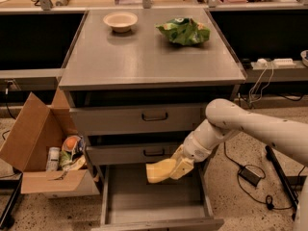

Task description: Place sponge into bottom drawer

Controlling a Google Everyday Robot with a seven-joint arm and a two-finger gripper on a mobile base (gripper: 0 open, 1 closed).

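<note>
The yellow sponge (160, 171) is held in my gripper (174, 169), which is shut on its right end. It hangs just above the open bottom drawer (154, 196), over the drawer's back half. The drawer is pulled out and its grey inside is bare. My pale arm comes in from the right, across the cabinet's lower right front.
Two upper drawers with black handles (154, 116) are closed. A pale bowl (120, 20) and a green snack bag (184, 31) sit on the cabinet top. An open cardboard box (43, 153) with bottles stands at the left. Cables and a power brick (250, 175) lie on the floor at the right.
</note>
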